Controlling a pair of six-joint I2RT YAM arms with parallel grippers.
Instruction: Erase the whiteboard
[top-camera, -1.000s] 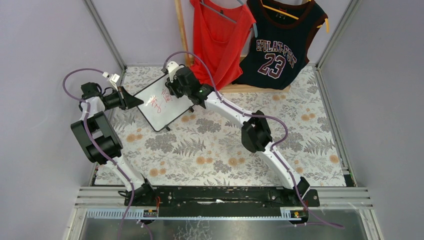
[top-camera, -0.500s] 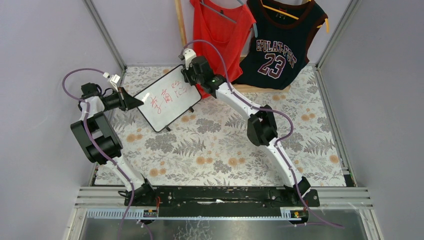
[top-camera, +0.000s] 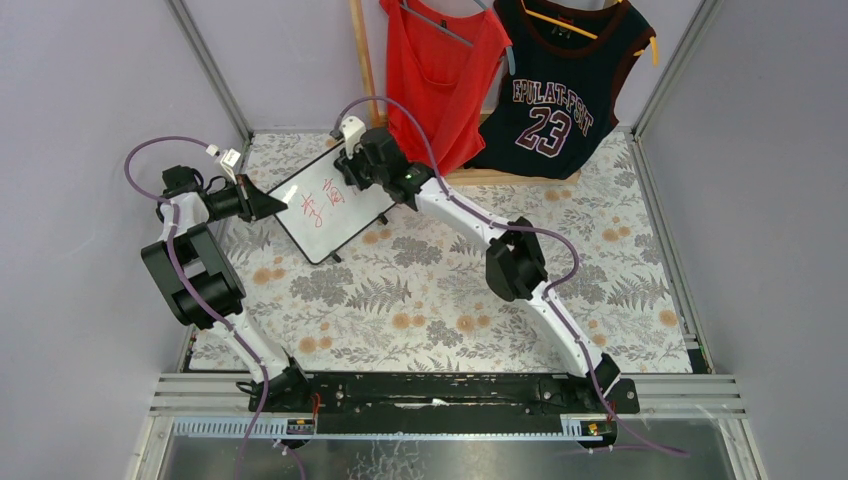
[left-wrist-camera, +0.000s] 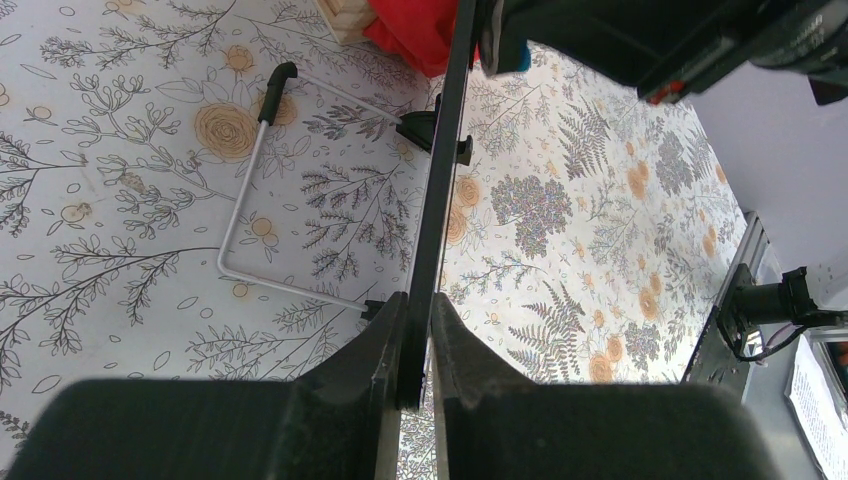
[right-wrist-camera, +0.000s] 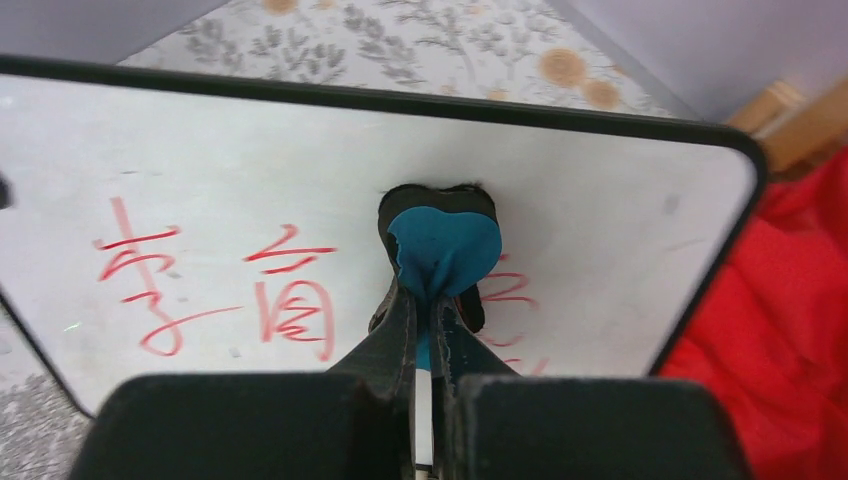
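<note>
The whiteboard (top-camera: 327, 226) stands tilted at the far left of the table, with red handwritten characters (top-camera: 322, 200) on it. My left gripper (top-camera: 284, 207) is shut on its left edge; in the left wrist view the board's black frame (left-wrist-camera: 441, 180) runs edge-on between my left gripper's (left-wrist-camera: 418, 340) closed jaws. My right gripper (top-camera: 360, 166) is shut on a blue eraser (right-wrist-camera: 443, 250) and presses it against the board's right part (right-wrist-camera: 200, 160). In the right wrist view my right gripper (right-wrist-camera: 425, 322) partly covers the rightmost red character (right-wrist-camera: 520, 290); two characters (right-wrist-camera: 290, 300) show to its left.
A red tank top (top-camera: 440, 70) and a dark number 23 jersey (top-camera: 560, 90) hang at the back over a wooden rail (top-camera: 510, 178). The board's wire stand (left-wrist-camera: 245, 190) rests on the floral tablecloth (top-camera: 450, 300). Metal posts (top-camera: 210, 70) frame the cell.
My right gripper with the eraser swung off the board to its upper right, then came back down onto the board's right part. The left gripper and board stayed put.
</note>
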